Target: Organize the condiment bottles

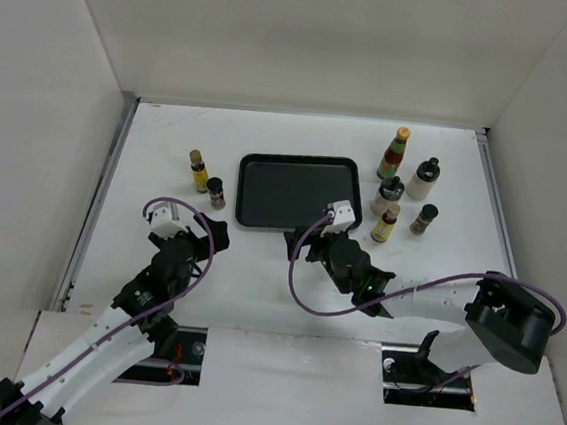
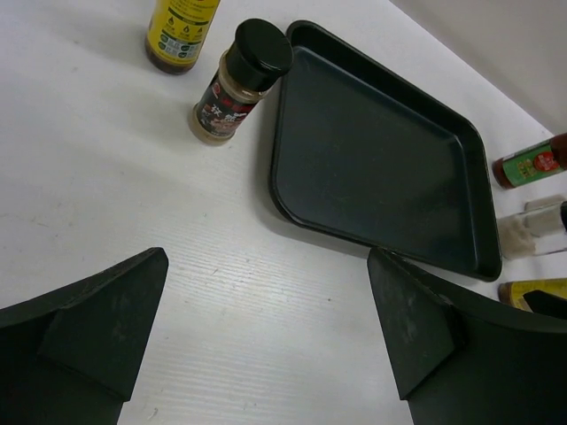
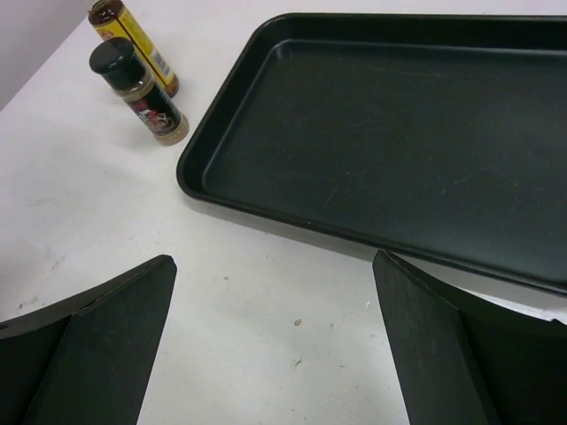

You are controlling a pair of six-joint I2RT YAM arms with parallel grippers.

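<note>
Seven condiment bottles stand on the white table around a black tray. Left of it are a yellow-labelled bottle and a short dark spice jar. Right of it are the tall green-labelled bottle, the white black-capped bottle, the pale shaker, a second yellow-labelled bottle and a second short jar. My left gripper is open and empty in front of the left pair. My right gripper is open and empty at the tray's near edge.
The tray holds nothing and shows in the left wrist view and the right wrist view. The left spice jar stands close to the tray's left corner. White walls enclose the table on the left, back and right.
</note>
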